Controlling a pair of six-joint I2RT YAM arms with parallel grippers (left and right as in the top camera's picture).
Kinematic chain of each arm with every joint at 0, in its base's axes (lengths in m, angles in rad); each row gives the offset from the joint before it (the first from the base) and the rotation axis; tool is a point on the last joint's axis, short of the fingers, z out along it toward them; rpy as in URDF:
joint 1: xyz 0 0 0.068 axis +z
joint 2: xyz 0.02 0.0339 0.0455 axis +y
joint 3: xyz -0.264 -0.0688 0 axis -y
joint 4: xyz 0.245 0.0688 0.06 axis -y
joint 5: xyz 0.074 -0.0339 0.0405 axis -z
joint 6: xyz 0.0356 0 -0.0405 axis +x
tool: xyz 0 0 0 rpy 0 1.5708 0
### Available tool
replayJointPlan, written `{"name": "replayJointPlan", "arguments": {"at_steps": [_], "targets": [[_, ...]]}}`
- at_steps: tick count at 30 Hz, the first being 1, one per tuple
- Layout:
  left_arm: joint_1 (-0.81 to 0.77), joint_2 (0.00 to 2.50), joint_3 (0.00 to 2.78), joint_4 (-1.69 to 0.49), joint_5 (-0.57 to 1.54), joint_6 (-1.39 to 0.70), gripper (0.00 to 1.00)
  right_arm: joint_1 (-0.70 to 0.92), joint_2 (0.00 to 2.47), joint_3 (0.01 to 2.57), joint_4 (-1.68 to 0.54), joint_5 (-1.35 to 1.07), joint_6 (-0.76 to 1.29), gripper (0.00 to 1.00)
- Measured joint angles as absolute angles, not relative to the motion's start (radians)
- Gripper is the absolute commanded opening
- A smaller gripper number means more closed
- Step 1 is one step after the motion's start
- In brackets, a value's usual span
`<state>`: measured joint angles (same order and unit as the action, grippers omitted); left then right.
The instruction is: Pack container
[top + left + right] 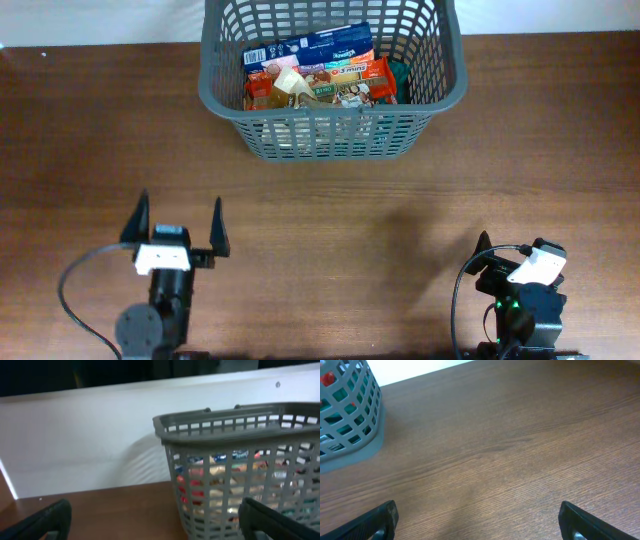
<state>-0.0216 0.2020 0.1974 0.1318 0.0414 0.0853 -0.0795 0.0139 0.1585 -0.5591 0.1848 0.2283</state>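
The container (330, 135) is a big grey basket with holes in its sides. It sits on the brown wood counter (330, 220) at the far edge, about in the middle. Food packets lie inside it. A blue packet (320, 47) lies toward the back. A red and orange packet (365, 75) lies in front of the blue one. Something green (400, 75) shows at the right end of the basket.

The left tool (180, 200) is close to the near left corner of the counter. Its two black fingers (218, 225) are wide apart and hold nothing. It is well apart from the basket. In the left wrist view the left tool (155, 510) points at the container (225, 425), and the bright packets show through the holes.

The right tool (510, 250) is close to the near right corner. In the right wrist view the right tool (477, 507) is wide apart too, with only bare wood between its fingers. The container (350, 435) shows at the top left of that view, well apart from the tool.
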Motion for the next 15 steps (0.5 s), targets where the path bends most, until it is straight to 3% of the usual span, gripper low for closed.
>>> {"name": "replayJointPlan", "arguments": {"at_steps": [10, 15], "targets": [[-0.022, 0.015, 0.096, 0.041, 0.033, 0.085, 0.99, -0.08, 0.014, 0.159, -0.559, 0.185, 0.229, 0.99], [-0.021, 0.012, 0.092, -0.13, 0.025, 0.085, 0.99, -0.08, 0.014, 0.159, -0.559, 0.185, 0.229, 0.99]]}}
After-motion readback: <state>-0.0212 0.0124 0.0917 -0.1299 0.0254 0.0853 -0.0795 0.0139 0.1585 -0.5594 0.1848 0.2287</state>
